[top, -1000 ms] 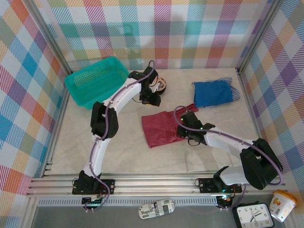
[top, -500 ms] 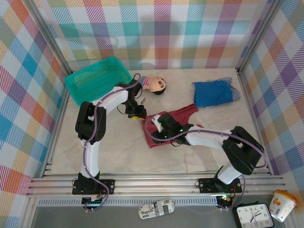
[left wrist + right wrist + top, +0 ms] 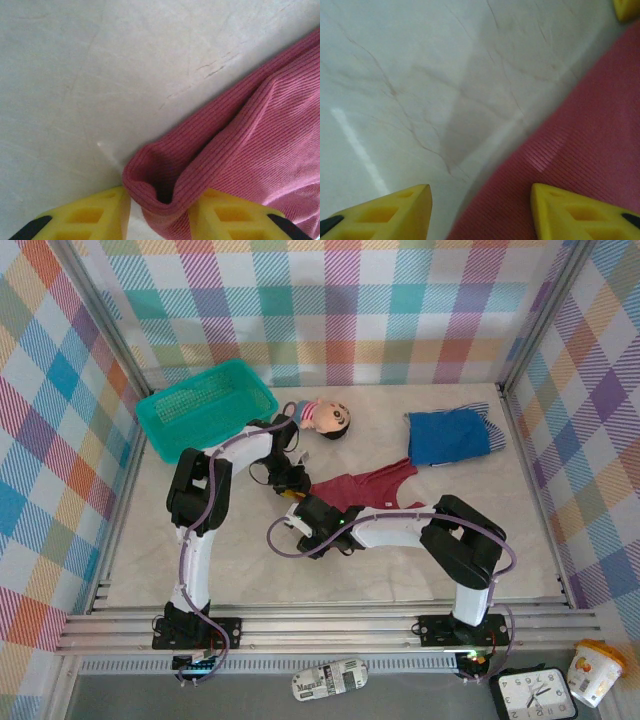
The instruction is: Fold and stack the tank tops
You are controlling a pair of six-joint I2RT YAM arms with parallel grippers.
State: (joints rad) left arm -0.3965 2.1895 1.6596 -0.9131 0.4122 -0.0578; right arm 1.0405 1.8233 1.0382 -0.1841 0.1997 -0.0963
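Note:
The dark red tank top lies rumpled mid-table. Its ribbed corner bulges up between the yellow fingers of my left gripper, which is open around it; a sliver of table shows beside the left finger. My left gripper sits at the top's left end. Just below it my right gripper stands open over the red hem, with one finger above cloth and the other above bare table. The bright blue tank top lies folded at the back right on the striped one.
A teal mesh basket stands at the back left. A big-headed doll lies just behind the left gripper. The two grippers are close together. Metal frame rails run along the table's sides and its near edge.
The left arm left the doll and came down to the red top's corner, jaws narrowing. The right arm swung left along the top and opened. The red top now lies bunched and skewed.

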